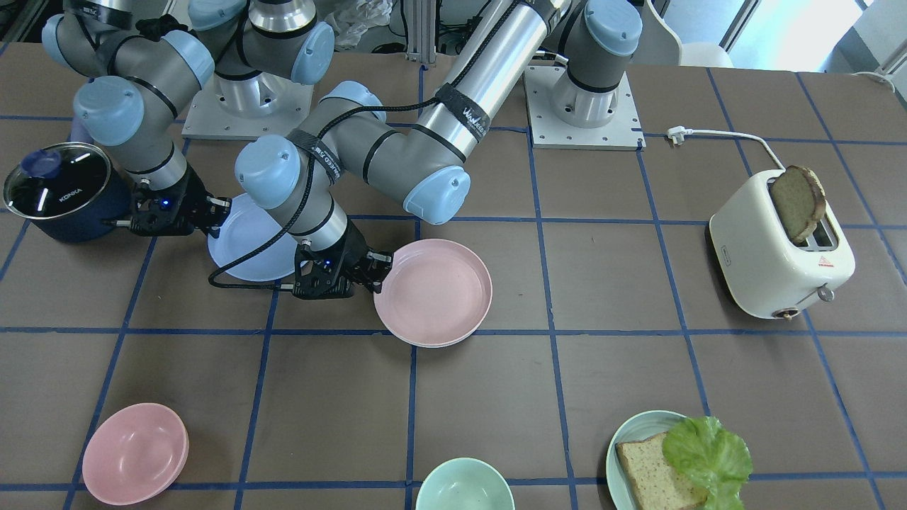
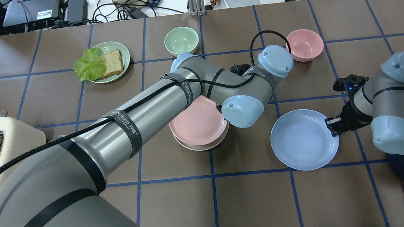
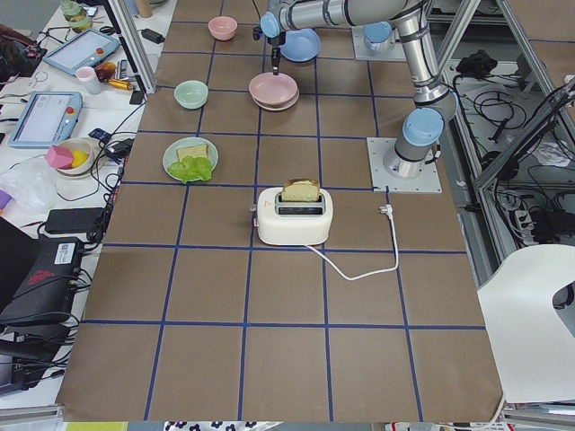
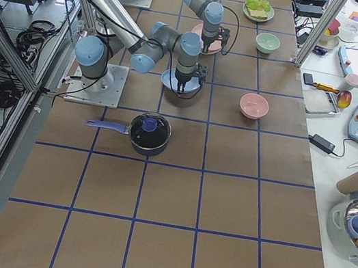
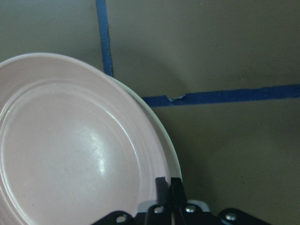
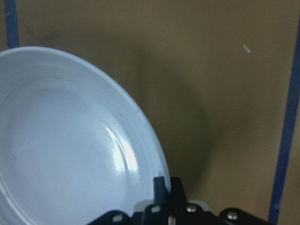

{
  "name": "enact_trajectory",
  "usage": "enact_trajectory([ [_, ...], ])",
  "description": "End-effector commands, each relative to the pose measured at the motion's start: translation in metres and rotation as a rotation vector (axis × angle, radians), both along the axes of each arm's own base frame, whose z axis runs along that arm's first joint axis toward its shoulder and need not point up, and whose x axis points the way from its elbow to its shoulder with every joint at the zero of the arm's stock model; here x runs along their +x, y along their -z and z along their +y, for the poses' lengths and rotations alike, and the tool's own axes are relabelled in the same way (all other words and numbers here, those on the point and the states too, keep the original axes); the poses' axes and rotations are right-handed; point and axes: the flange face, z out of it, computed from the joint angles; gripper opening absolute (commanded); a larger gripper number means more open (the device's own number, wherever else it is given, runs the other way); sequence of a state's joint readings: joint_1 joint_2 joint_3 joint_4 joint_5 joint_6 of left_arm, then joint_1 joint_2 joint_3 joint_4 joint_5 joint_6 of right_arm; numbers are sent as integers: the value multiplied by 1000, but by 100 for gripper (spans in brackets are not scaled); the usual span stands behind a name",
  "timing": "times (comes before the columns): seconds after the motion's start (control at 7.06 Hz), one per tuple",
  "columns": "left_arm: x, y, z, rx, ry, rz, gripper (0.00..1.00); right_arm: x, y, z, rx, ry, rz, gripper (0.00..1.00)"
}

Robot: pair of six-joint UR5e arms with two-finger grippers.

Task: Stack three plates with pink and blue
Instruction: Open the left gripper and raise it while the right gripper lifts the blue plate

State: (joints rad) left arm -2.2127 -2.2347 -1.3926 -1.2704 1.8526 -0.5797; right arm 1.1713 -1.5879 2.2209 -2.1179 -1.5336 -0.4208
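The pink plate (image 1: 434, 290) is set on the white plate (image 2: 197, 149) near the middle of the table (image 1: 609, 276). It is slightly off centre, so a sliver of white rim is seen along one side. The pink rim is pinched by the left tool (image 1: 385, 269), whose fingers are drawn close together on it. The blue plate (image 2: 303, 139) is held above the table near this pair, on the robot's right and apart from it. Its rim on the side away from the pair is clamped by the right tool (image 1: 221, 209), with the fingers likewise nearly together. A dark pot (image 1: 60, 191) with a glass lid is seen just beyond the right tool. A pink bowl (image 1: 134, 453) and a green bowl (image 1: 464, 485) are placed well apart from the plates.
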Motion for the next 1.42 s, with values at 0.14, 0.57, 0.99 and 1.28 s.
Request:
enact_trajectory([
  [0.14,0,-16,2,-1,-4,21,87,-25,-58,-56,87,0,-37,0],
  [0.57,21,-68,-1,-6,-10,31,99,-24,-67,-58,68,-5,-25,0],
  [0.99,94,-141,-31,-5,0,63,100,-9,-64,-77,74,-30,-68,0],
  [1.28,152,-187,-46,-13,-12,79,100,80,-39,-88,111,-50,-124,0],
])
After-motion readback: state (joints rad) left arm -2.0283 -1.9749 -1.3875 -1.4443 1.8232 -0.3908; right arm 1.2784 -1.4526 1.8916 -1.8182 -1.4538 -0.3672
